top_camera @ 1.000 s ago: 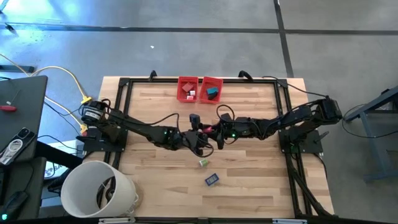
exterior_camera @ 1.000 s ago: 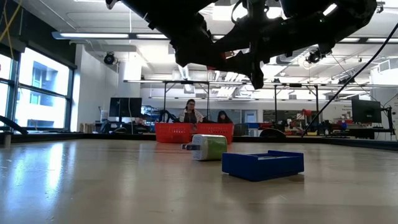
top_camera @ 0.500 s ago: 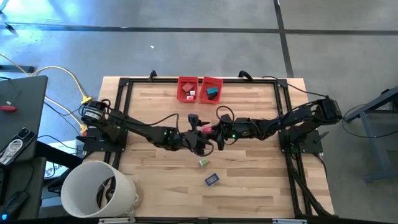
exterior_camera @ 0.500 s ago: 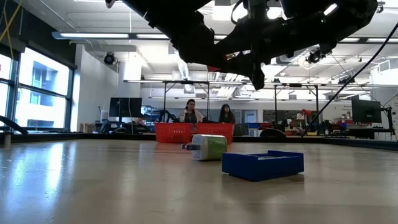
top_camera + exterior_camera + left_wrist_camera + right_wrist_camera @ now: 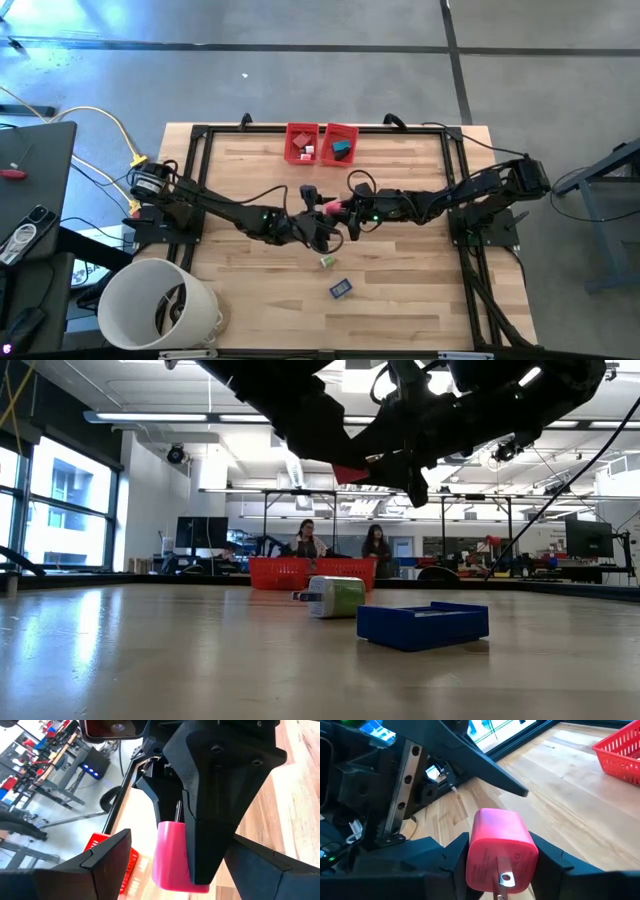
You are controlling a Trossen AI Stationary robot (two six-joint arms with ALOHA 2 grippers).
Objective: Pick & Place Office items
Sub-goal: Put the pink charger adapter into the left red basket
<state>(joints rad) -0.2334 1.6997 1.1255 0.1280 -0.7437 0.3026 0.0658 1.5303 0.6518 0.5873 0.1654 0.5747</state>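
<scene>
A robotics lab or open workshop; concrete floor [image 5: 300, 70]; ceiling strip lights [image 5: 190, 418]; monitors [image 5: 200, 532] and seated people [image 5: 305, 540] beyond the table [image 5: 200, 650].

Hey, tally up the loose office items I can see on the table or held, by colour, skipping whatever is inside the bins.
Pink plastic plug-shaped charger block, held between the right gripper's fingers: 1
Green-and-white small cylinder-like item: 1
Dark blue flat rectangular item: 1
Total: 3

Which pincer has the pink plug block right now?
The right pincer holds it: its fingers press both sides of the pink plug block. The left pincer stands open around it, with its fingers clear of it.
</scene>
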